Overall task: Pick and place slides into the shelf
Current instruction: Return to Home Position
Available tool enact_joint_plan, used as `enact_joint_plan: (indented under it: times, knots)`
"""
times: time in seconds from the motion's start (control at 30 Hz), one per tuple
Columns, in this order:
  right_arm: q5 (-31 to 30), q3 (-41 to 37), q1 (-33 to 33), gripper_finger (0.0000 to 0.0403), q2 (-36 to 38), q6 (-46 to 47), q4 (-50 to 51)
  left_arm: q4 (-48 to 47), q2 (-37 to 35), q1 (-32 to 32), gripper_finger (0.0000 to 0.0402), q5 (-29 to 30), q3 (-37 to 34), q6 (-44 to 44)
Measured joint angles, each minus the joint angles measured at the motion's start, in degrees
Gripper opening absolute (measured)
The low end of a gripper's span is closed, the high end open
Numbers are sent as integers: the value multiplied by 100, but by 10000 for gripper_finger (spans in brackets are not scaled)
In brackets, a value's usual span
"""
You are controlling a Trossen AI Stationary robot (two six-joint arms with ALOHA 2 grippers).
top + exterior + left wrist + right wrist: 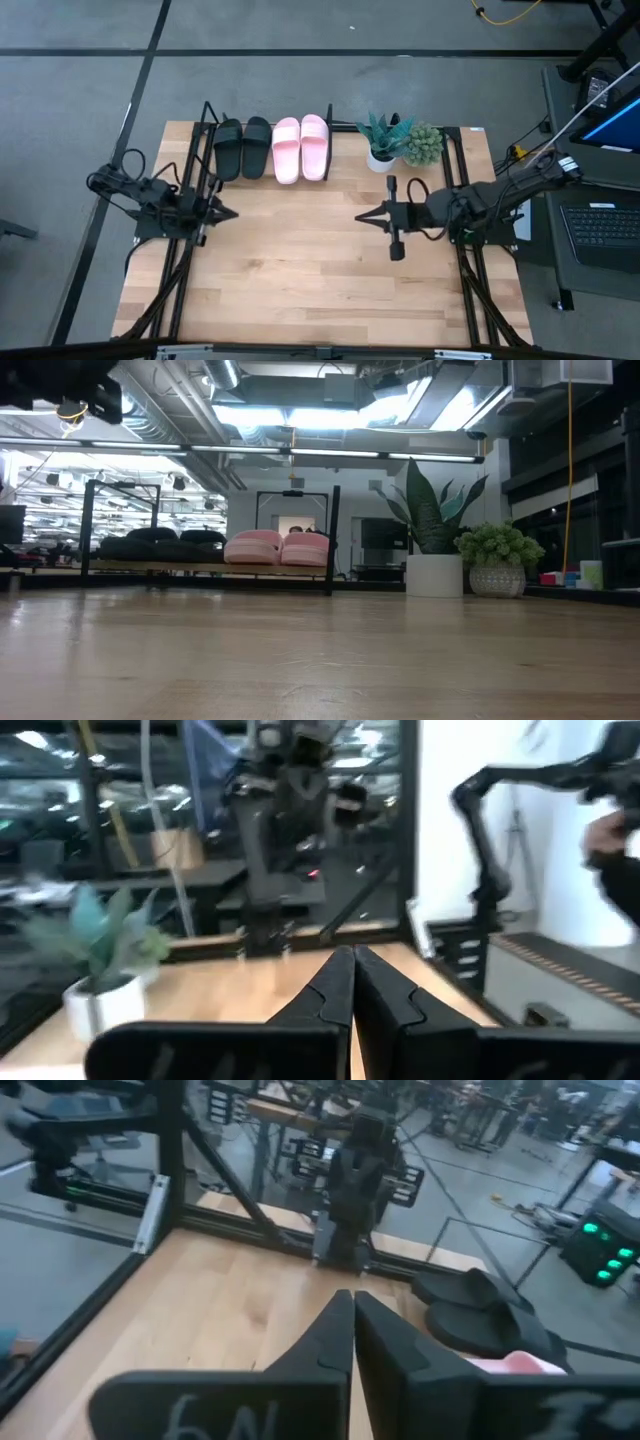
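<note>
Two black slides (pixel 243 147) and two pink slides (pixel 301 148) stand side by side, soles down, in the shelf (pixel 333 540) at the table's far edge. In the low view the pink pair (pixel 278 547) and the black pair (pixel 165 543) rest on the shelf's base. My left gripper (pixel 232 212) is shut and empty at the table's left side, pointing toward the right. My right gripper (pixel 360 217) is shut and empty at the right of the middle, pointing toward the left. Their fingertips meet in the wrist views (pixel 352 952) (pixel 353 1294).
Two potted plants (pixel 382 140) (pixel 423 143) stand at the far right, beside the shelf. Black rails (pixel 180 260) (pixel 480 280) run along the table's left and right sides. Bare wood (pixel 300 260) lies between the arms and toward the near edge.
</note>
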State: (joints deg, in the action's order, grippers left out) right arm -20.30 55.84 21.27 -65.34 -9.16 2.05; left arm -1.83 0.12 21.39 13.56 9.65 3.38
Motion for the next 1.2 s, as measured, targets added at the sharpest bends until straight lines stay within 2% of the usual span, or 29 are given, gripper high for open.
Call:
enact_joint_plan:
  times: [0.07, 0.2, 0.63, 0.9, 1.07, 1.2]
  knots:
    - [239, -1, -51, 21, 118, -8, 109, 151, 2, 3, 0, -209, -170, -11]
    - [554, -222, -86, 23, 481, 118, 130, 453, 0, 0, 0, -244, -499, -18]
    - [554, -3083, -85, 10, 1920, 468, -2246, 315, 3, -55, 0, -408, -652, 85]
    - [547, -4083, -87, 9, 2723, 704, -2477, 204, 6, -341, 0, -449, -857, -314]
    - [536, -4647, -174, 9, 3285, 586, -2720, 330, 63, -417, 0, -861, -918, -323]
    - [537, -5089, -213, 15, 3630, 608, -2905, 315, 63, -417, 0, -867, -918, -136]
